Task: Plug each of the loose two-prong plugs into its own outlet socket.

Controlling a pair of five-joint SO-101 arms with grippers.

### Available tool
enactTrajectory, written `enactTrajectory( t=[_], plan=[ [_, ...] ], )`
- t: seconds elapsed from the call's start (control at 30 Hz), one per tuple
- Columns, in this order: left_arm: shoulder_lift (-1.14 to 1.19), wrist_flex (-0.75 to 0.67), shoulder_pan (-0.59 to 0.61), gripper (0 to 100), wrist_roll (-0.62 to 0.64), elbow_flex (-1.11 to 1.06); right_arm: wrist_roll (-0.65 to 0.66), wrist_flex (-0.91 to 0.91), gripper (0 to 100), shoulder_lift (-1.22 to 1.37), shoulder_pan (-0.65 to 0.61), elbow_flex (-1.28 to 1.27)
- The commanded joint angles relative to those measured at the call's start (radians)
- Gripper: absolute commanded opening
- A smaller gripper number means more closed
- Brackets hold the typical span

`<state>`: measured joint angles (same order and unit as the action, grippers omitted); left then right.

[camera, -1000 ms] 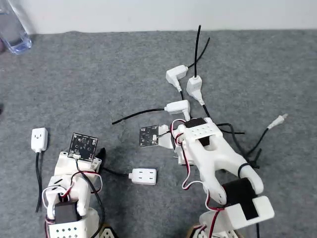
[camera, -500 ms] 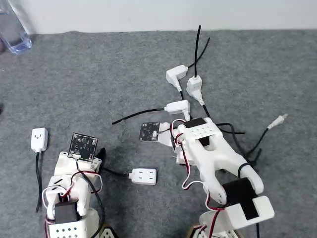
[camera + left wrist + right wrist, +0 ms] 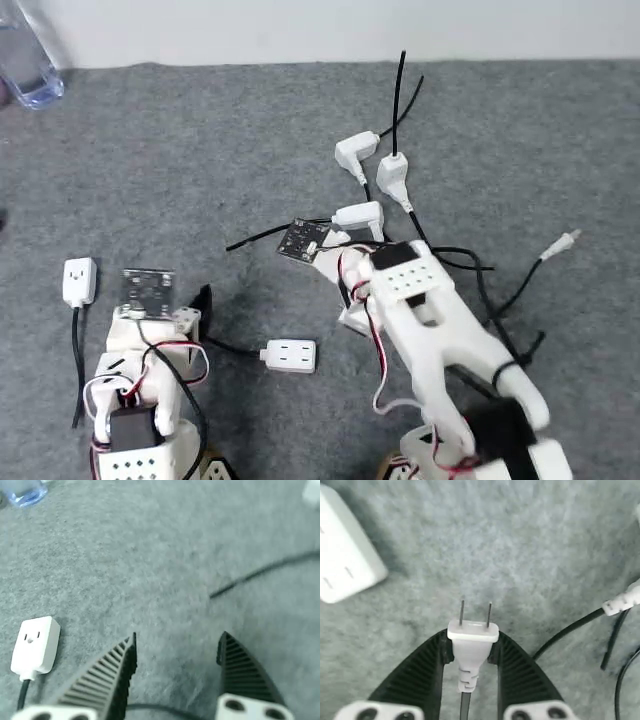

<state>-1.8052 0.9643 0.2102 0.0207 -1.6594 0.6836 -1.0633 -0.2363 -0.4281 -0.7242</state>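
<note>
right gripper (image 3: 471, 637): clamped on a two-prong plug (image 3: 471, 647), prongs forward, above grey mat (image 3: 545, 540) | white block (image 3: 345, 560) beside it, seemingly an outlet socket, cut by the frame edge | high view: right arm (image 3: 440, 330) covers that grip; another plug (image 3: 565, 241) lies well apart | left gripper (image 3: 178, 637): spread wide, empty, single outlet (image 3: 35, 645) near one finger

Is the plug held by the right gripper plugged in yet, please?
Unplugged: the plug, clamped in the right gripper, shows both prongs bare, clear of the socket.
</note>
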Motion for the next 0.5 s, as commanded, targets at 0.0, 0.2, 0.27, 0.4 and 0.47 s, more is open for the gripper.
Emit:
enactTrajectory(
  t=[0.0,0.2,0.27,0.4,0.47],
  plan=[
    [-0.014,-0.035,-0.003,25,0.143,0.061,-0.058,-0.016,0.8,-0.125,-0.048,-0.026],
    [-0.015,-0.031,-0.011,25,0.133,0.059,-0.068,-0.018,0.8,-0.28,-0.051,-0.115],
    [-0.015,-0.031,-0.038,25,0.14,0.059,-0.068,-0.019,0.8,-0.326,-0.051,-0.132],
    [-0.015,-0.063,-0.092,26,0.322,0.071,-0.068,-0.024,0.8,-0.404,-0.053,-0.132],
    [-0.015,-0.117,-0.146,28,0.522,0.071,-0.068,-0.056,0.8,-0.44,-0.054,-0.12]
  ],
)
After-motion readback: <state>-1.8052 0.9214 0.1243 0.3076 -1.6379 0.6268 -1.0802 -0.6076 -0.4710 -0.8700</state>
